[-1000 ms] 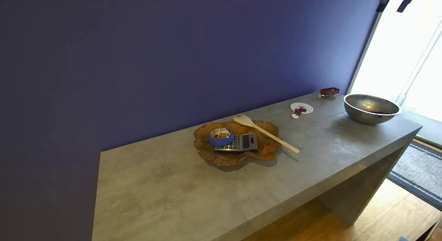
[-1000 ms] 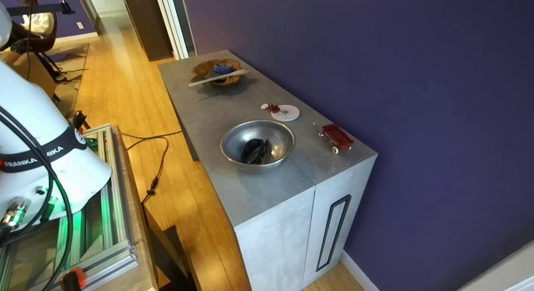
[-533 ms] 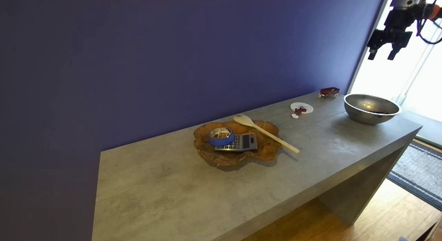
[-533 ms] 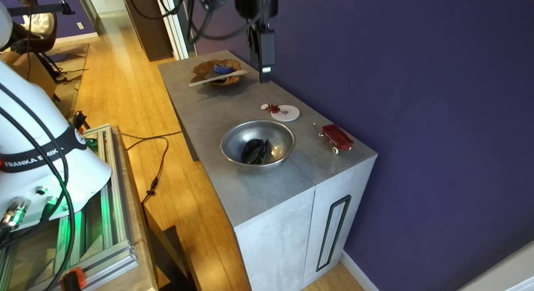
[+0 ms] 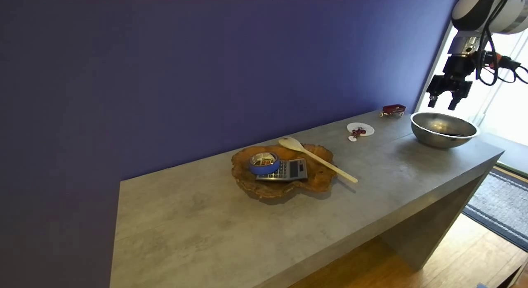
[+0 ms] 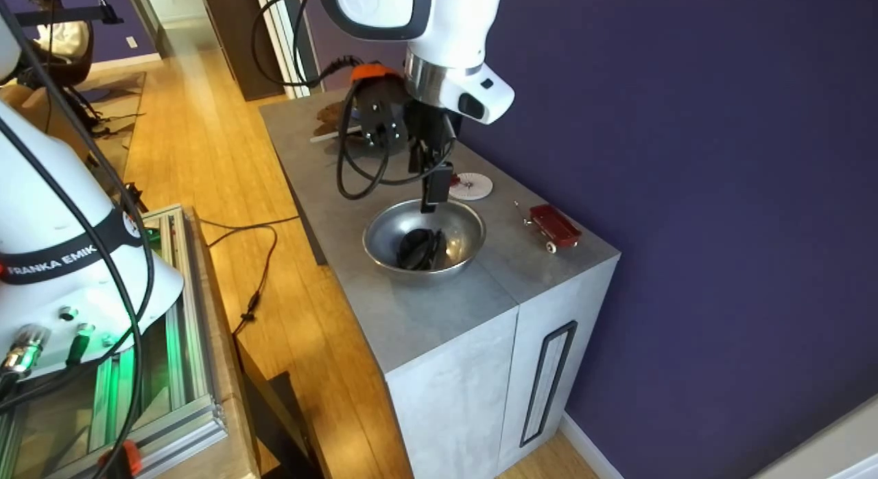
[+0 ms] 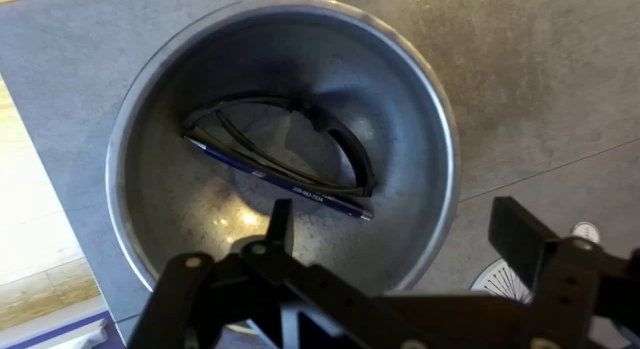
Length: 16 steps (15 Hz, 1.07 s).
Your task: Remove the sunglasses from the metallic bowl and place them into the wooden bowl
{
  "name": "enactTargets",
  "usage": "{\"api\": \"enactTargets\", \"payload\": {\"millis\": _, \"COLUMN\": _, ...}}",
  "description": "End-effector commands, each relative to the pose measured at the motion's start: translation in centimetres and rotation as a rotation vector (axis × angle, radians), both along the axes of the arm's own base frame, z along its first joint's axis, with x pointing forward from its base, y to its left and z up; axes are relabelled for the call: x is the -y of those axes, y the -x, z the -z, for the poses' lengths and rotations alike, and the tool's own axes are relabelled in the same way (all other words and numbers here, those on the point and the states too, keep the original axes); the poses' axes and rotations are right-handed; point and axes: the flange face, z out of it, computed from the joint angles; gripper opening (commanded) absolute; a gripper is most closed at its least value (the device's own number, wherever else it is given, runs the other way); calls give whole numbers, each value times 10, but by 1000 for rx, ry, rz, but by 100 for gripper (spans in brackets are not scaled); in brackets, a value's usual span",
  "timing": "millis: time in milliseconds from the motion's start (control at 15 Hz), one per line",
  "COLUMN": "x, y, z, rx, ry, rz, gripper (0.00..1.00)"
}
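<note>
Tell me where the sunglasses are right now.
In the wrist view, the sunglasses lie inside the metallic bowl, slightly left of the picture's centre, with the blue pen alongside their lower edge.

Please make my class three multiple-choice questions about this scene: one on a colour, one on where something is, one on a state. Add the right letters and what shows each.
1. What colour is the roll of tape in the wooden bowl?
A) red
B) green
C) blue

2. Where are the sunglasses?
A) in the metallic bowl
B) in the wooden bowl
C) outside both bowls

3. What state is the gripper in?
A) shut and empty
B) open and empty
C) shut on the sunglasses

Right letters
1 is C, since an exterior view shows its blue outer band.
2 is A, since the wrist view looks down on them inside that bowl's rim.
3 is B, since its jaws stand well apart in the wrist view, gripping nothing.
</note>
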Motion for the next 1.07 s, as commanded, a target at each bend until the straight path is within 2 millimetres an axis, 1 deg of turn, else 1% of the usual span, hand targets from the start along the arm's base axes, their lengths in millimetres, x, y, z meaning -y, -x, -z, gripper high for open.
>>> {"api": "enactTargets", "payload": {"millis": 0, "x": -4, "y": -4, "z": -2, "rx": 27, "ry": 3, "rz": -59, "gripper": 100}}
{"api": "enactTargets", "payload": {"millis": 67, "x": -3, "y": -7, "z": 5, "rx": 45, "ry": 47, "rz": -123, "gripper": 100}}
{"api": "enactTargets", "payload": {"millis": 133, "x": -1, "y": -8, "z": 9, "rx": 77, "ry": 34, "rz": -188, "gripper": 100}}
{"api": "enactTargets", "payload": {"millis": 200, "x": 4, "y": -7, "z": 15, "rx": 93, "ry": 26, "rz": -238, "gripper": 100}}
{"api": "enactTargets", "payload": {"millis": 333, "x": 6, "y": -8, "z": 16, "rx": 136, "ry": -35, "rz": -325, "gripper": 100}}
{"api": "enactTargets", "payload": {"millis": 400, "x": 14, "y": -5, "z": 21, "rx": 146, "ry": -47, "rz": -359, "gripper": 100}}
{"api": "enactTargets", "payload": {"millis": 467, "x": 28, "y": -2, "z": 30, "rx": 145, "ry": -56, "rz": -378, "gripper": 100}}
{"api": "enactTargets", "payload": {"millis": 533, "x": 37, "y": -1, "z": 34, "rx": 155, "ry": -60, "rz": -381, "gripper": 100}}
{"api": "enactTargets", "payload": {"millis": 600, "x": 19, "y": 1, "z": 25, "rx": 128, "ry": -35, "rz": -358, "gripper": 100}}
{"api": "enactTargets", "payload": {"millis": 667, "x": 26, "y": 4, "z": 28, "rx": 127, "ry": -38, "rz": -357, "gripper": 100}}
{"api": "enactTargets", "payload": {"millis": 733, "x": 28, "y": 5, "z": 29, "rx": 125, "ry": -38, "rz": -354, "gripper": 100}}
{"api": "enactTargets", "payload": {"millis": 867, "x": 23, "y": 3, "z": 29, "rx": 124, "ry": -39, "rz": -360, "gripper": 100}}
{"api": "enactTargets", "payload": {"millis": 1000, "x": 30, "y": 0, "z": 43, "rx": 118, "ry": 0, "rz": -400, "gripper": 100}}
